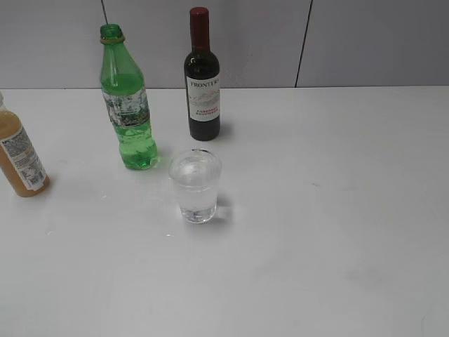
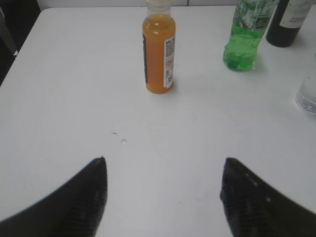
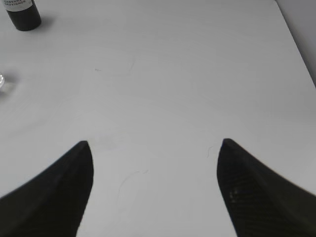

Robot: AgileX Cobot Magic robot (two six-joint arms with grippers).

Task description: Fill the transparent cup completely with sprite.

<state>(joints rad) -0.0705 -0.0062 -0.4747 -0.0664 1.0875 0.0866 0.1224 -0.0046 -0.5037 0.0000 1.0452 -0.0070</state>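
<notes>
The transparent cup (image 1: 196,185) stands upright on the white table, holding clear liquid. Its edge shows at the right of the left wrist view (image 2: 308,94) and at the left edge of the right wrist view (image 3: 2,81). The green sprite bottle (image 1: 128,105) stands uncapped behind and left of the cup, with some liquid at its bottom; it also shows in the left wrist view (image 2: 244,37). My left gripper (image 2: 164,165) is open and empty over bare table. My right gripper (image 3: 154,145) is open and empty over bare table. Neither gripper shows in the exterior view.
A dark wine bottle (image 1: 202,81) with a red cap stands behind the cup; its base shows in the wrist views (image 2: 291,22) (image 3: 22,14). An orange-brown juice bottle (image 1: 19,158) stands at the left edge, also in the left wrist view (image 2: 158,49). A grey wall runs behind the table (image 1: 337,210).
</notes>
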